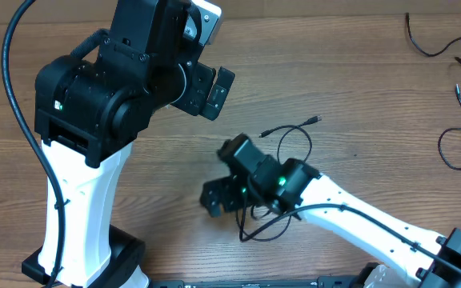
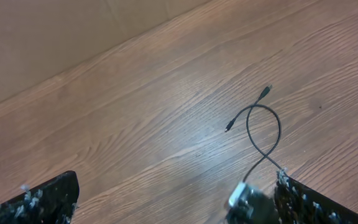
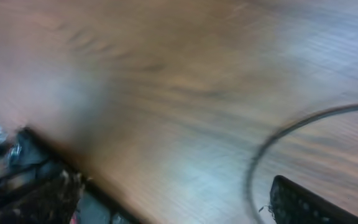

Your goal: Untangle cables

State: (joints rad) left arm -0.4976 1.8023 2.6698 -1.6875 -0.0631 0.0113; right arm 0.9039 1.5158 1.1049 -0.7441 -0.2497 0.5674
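A: Lying on the wood-grain surface (image 1: 358,88)?
B: Thin black cable (image 2: 280,130) looped near the middle, both plug ends free. More loose cables (image 1: 442,149) well apart, by the right edge.

The counter's (image 1: 358,88) far edge is left open. The left edge is blocked by the left arm (image 1: 94,104), the near right corner by the right arm (image 1: 374,224), and the right edge by cables (image 1: 422,51).

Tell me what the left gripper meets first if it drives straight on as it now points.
Most likely the bare table; the cable loop lies just off that line, though depth is hard to judge.
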